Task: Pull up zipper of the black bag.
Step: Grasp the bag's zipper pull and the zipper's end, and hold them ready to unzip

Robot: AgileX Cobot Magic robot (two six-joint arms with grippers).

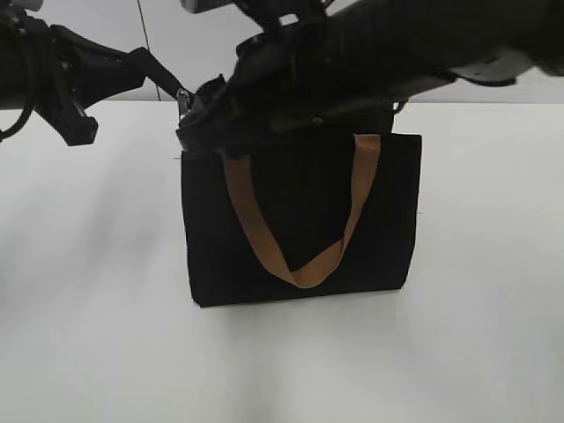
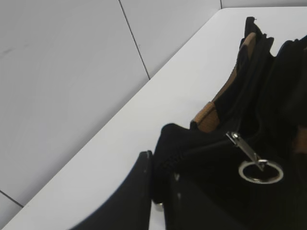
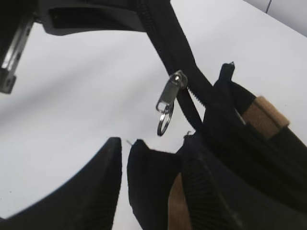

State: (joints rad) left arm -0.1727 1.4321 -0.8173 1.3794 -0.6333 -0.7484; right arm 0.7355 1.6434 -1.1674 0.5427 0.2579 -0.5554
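Observation:
The black bag (image 1: 300, 220) stands upright on the white table, one tan handle (image 1: 304, 269) hanging down its front. My left gripper (image 1: 179, 99) reaches in from the left and is shut on the black fabric end of the zipper (image 2: 165, 158) at the bag's top left corner. The silvery pull tab with its ring (image 2: 254, 165) hangs free close to that end; it also shows in the right wrist view (image 3: 165, 103). My right gripper (image 3: 151, 143) is open and straddles the bag's top edge and a tan strap (image 3: 177, 206), with a gap beside one finger.
The right arm (image 1: 397, 53) crosses over the bag's top from the upper right and hides the zip line in the exterior view. The white table (image 1: 88, 308) spreads on all sides of the bag. A pale wall (image 2: 72, 72) stands behind the table.

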